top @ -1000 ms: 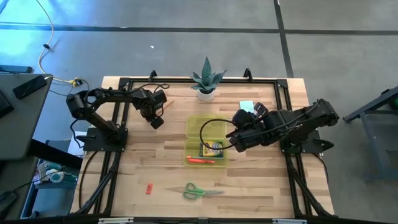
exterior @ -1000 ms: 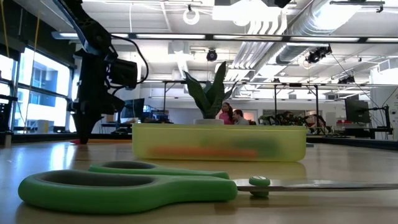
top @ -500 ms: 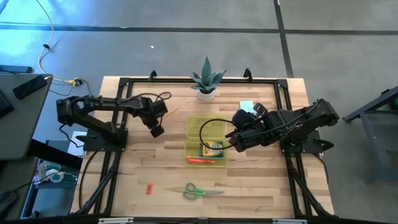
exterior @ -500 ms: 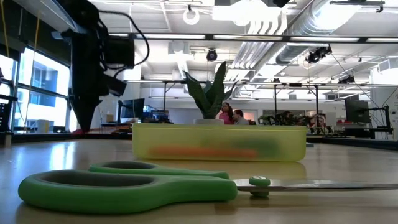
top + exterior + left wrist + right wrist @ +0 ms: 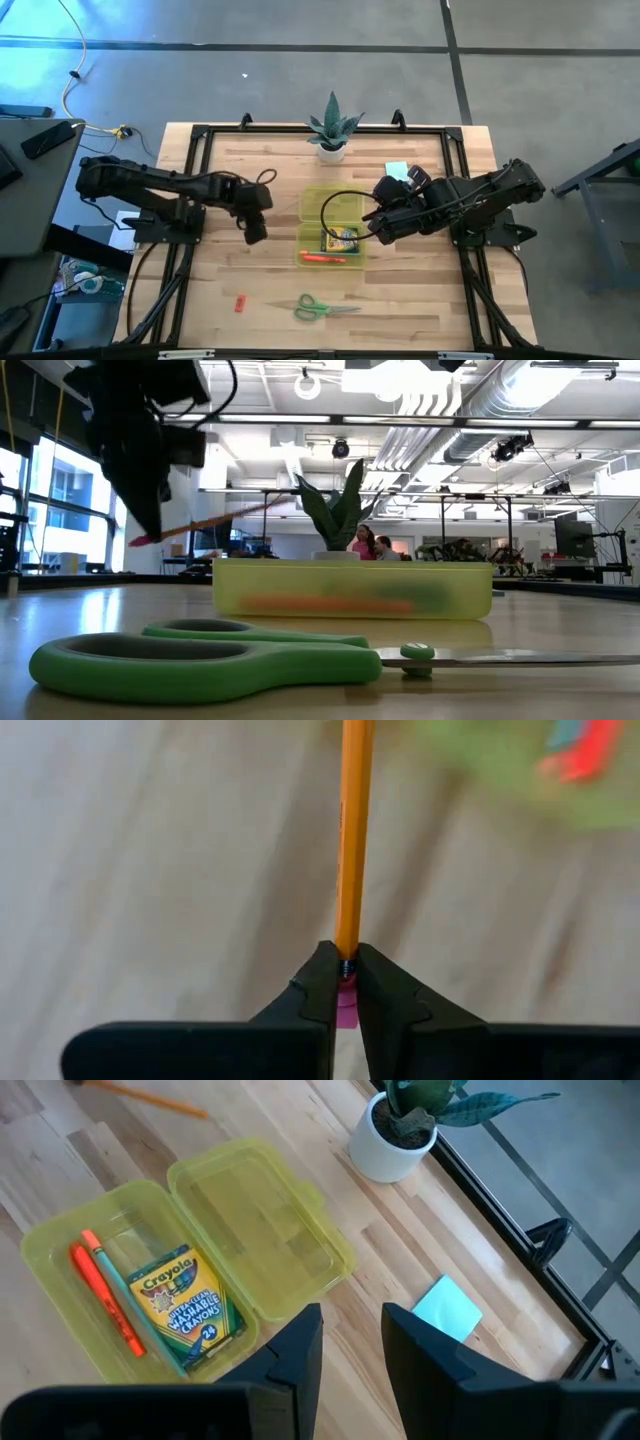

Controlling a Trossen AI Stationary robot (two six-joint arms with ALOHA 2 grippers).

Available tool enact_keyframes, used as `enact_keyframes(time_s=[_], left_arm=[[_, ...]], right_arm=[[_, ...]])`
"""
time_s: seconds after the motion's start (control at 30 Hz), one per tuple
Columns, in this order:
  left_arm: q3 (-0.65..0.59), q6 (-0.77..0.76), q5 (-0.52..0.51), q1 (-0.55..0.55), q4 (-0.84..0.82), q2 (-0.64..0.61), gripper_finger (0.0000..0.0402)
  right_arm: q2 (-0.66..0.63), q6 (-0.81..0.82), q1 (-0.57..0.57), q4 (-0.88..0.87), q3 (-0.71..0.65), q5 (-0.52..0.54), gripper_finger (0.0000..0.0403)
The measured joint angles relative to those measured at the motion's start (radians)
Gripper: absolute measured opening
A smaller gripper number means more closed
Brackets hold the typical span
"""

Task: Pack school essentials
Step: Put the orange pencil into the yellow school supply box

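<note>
Holding the thin orange pencil (image 5: 351, 830) by its pink eraser end, my left claw (image 5: 346, 982) is pinched shut on it. The pencil points straight away from my claw, toward the see-through yellow-green plastic case (image 5: 331, 226) just beside me. My right claw (image 5: 352, 1342) waits over the case, partly open, holding nothing.

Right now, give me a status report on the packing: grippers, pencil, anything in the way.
Left gripper shut on the orange pencil, lifted beside the open yellow case. Right gripper open, empty, over the case's right side. Nothing blocking the case.
</note>
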Motion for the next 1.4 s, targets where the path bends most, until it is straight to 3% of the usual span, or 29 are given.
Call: enact_keyframes(time_s=[0.3, 0.53, 0.87, 1.4], left_arm=[[0.001, -0.022, 0.031, -0.165, 0.327, 0.000, 0.0018], [0.003, -0.017, 0.022, -0.219, 0.520, 0.007, 0.0019], [0.115, 0.132, 0.019, -0.219, 0.448, 0.107, 0.0019], [0.206, 0.185, 0.025, -0.236, 0.440, 0.372, 0.0019]], right_arm=[[0.000, 0.005, 0.000, 0.000, 0.000, 0.000, 0.0096], [0.000, 0.006, 0.000, 0.000, 0.000, 0.000, 0.0096], [0.000, 0.006, 0.000, 0.006, 0.000, 0.000, 0.0096], [0.000, 0.006, 0.000, 0.008, 0.000, 0.000, 0.0096]])
